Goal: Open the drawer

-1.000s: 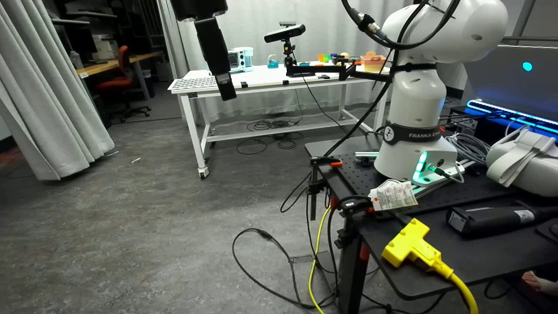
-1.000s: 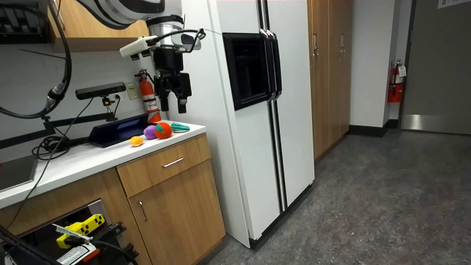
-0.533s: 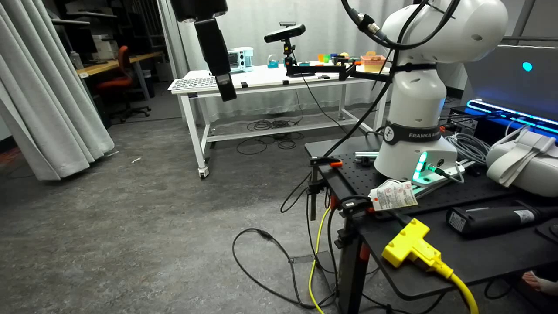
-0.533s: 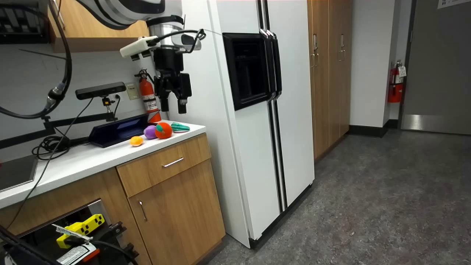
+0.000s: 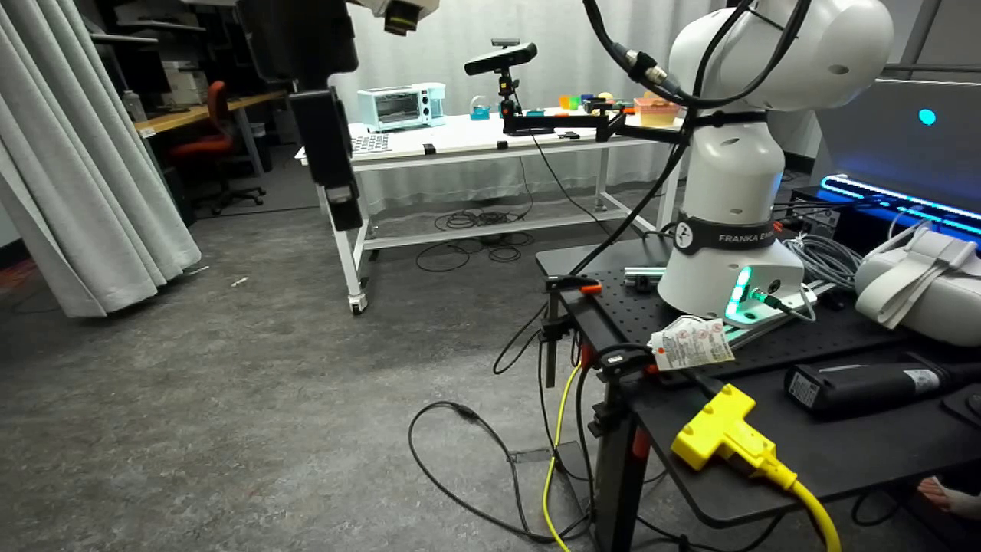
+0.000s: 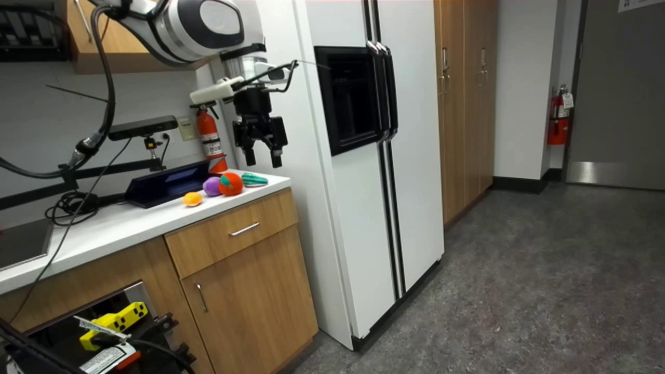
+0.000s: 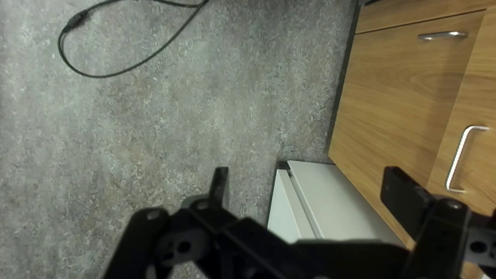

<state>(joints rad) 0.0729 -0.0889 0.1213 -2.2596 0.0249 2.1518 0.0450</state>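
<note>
The drawer is closed. Its wooden front (image 6: 232, 239) sits under the white countertop in an exterior view, above a cabinet door, with a horizontal silver handle (image 6: 244, 228). Its white inside is hidden. In the wrist view the drawer front (image 7: 477, 162) is at the right edge, and its handle (image 7: 456, 162) shows near the right finger (image 7: 403, 201). My gripper (image 6: 263, 160) is open and empty, pointing down, higher than the drawer and apart from it. In an exterior view the gripper (image 5: 346, 215) hangs before the white table, seen from the side.
A white fridge (image 6: 322, 208) stands right beside the drawer cabinet. On the countertop (image 6: 119, 223) lie a red toy (image 6: 230, 184), a purple toy (image 6: 211, 186), an orange toy (image 6: 192, 199), a green toy (image 6: 254, 179) and a dark tray (image 6: 166, 184). The cabinet door (image 6: 254, 301) has its own handle.
The arm has moved. My gripper is lower and further right in the exterior view with the drawer, lower and further left in the exterior view with the white table. It stays open; the drawer stays closed.
</note>
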